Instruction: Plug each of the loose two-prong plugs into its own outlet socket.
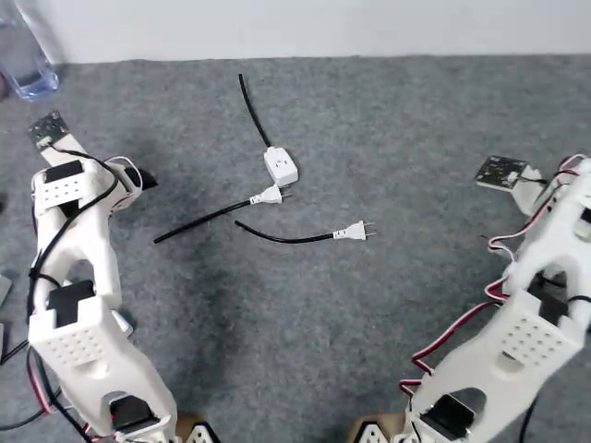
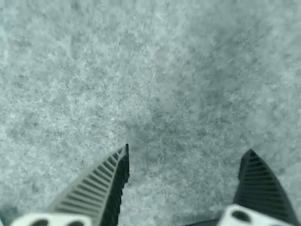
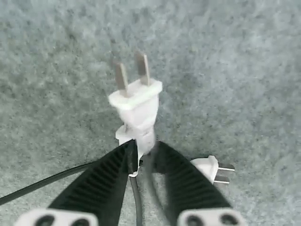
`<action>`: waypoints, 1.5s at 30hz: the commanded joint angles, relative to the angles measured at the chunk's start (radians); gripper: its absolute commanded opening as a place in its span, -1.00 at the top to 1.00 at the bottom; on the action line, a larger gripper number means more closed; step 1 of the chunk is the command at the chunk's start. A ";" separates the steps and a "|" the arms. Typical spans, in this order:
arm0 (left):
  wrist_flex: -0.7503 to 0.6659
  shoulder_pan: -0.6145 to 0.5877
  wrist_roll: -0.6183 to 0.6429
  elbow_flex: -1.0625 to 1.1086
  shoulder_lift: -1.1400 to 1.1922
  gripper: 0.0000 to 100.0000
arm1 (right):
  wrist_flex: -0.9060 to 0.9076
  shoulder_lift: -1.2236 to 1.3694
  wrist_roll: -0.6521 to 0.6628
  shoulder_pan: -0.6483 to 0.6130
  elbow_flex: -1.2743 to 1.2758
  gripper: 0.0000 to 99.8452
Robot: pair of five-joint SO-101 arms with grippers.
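Grey felt tabletop [image 1: 388, 111] under a white wall [image 1: 323, 28], with one white arm at each side edge.

Upper centre of the high view: outlet socket [image 1: 281, 166] on its black cord [image 1: 252, 109], a loose plug [image 1: 269, 195] just beneath it and a second plug [image 1: 354, 232] lower right of that, both flat with prongs toward the right. Left arm [image 1: 78, 277] upright along the left edge, right arm [image 1: 526, 341] slanting up the right edge, wide bare felt between them. Clear bottle [image 1: 23, 55] in the upper left corner. Left fingers [image 2: 110, 181] spread wide over bare felt, gripping nothing. Right fingers [image 3: 113, 174] almost closed, pinching the cord end of a white plug [image 3: 136, 106], prongs toward the upper frame; another plug [image 3: 211, 169] flat at lower right, just beside one finger.
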 commanded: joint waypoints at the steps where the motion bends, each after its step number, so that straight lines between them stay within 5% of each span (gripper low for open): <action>1: -0.017 0.003 0.005 -0.035 -0.005 0.30 | -0.008 -0.005 0.015 0.007 -0.048 0.34; 7: -0.017 0.005 0.005 -0.035 -0.005 0.30 | 0.030 -0.068 0.014 -0.053 -0.054 0.15; 14: -0.017 0.011 0.003 -0.036 -0.005 0.30 | 0.225 -0.211 0.011 -0.326 -0.048 0.15; 26: -0.017 0.008 0.003 -0.036 -0.008 0.30 | 0.124 -0.030 -0.106 -0.710 -0.052 0.15; 37: -0.015 0.008 0.003 -0.036 -0.012 0.30 | 0.035 0.076 -0.084 -0.839 -0.054 0.15; 45: -0.015 0.006 0.003 -0.036 -0.012 0.30 | -0.008 0.171 -0.037 -0.796 -0.054 0.15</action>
